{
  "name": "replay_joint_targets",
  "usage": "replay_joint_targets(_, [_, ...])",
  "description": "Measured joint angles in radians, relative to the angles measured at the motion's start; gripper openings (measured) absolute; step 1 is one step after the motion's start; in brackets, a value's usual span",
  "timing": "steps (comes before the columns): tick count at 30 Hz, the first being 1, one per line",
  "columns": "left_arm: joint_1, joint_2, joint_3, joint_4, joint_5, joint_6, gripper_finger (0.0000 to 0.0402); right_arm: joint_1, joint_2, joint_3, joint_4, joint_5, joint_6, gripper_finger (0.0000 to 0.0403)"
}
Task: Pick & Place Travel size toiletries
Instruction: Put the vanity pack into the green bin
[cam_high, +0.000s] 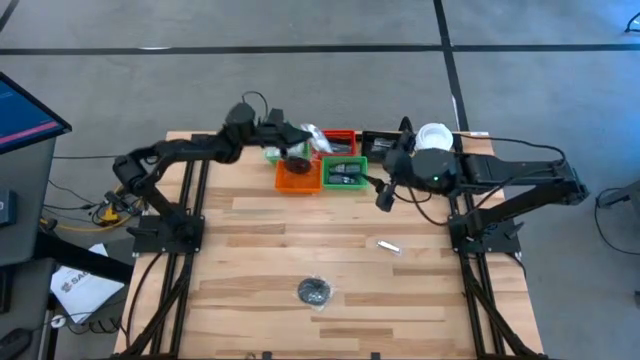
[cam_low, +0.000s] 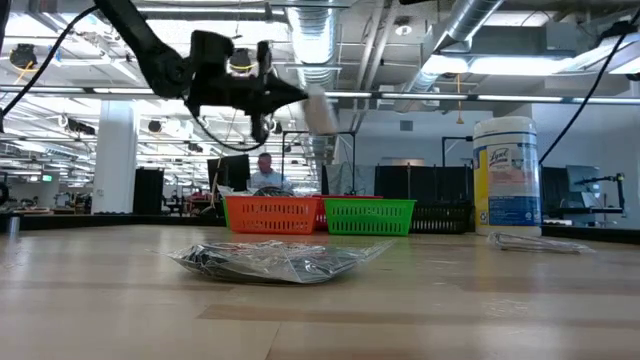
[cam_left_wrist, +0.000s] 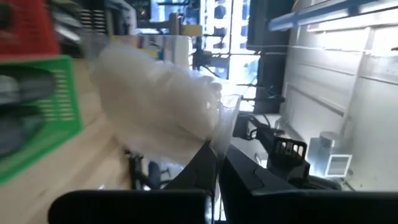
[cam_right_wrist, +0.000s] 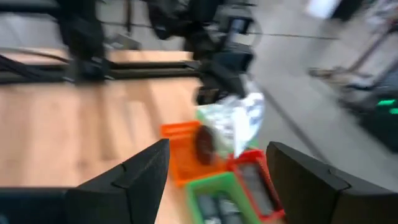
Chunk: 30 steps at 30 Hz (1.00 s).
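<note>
My left gripper is shut on a clear packet with white contents, one of the travel size toiletries, held in the air above the trays at the table's far middle. The low view shows the packet high over the orange tray. My right gripper stands open and holds nothing, raised near the green tray's right side. A black round piece in plastic lies on the near table. A slim silvery sachet lies to its far right. My left gripper pinches the packet's clear plastic edge between its two fingers. The fingers lie level and come from the table's left. The packet's white bulk stands out beyond the fingertips, lifted clear of trays and table.
Orange, green, red and black trays cluster at the far middle; the green one holds dark items. A tall white canister stands at the far right. A person sits beyond the table.
</note>
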Motion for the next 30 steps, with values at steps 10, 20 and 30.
replay_joint_targets(10, [0.252,0.0,0.169,-0.509,0.272,0.345,0.0,-0.128,0.025,-0.002,0.002,-0.144,0.162,0.0258])
replay_joint_targets(20, [0.271,0.143,0.554,-1.21,0.285,0.865,0.0,-0.242,0.13,0.002,0.168,-0.149,0.23,0.0258])
replay_joint_targets(30, [0.219,0.272,0.801,-1.705,-0.109,1.257,0.0,-0.254,0.199,-0.001,0.196,-0.203,0.269,0.0258])
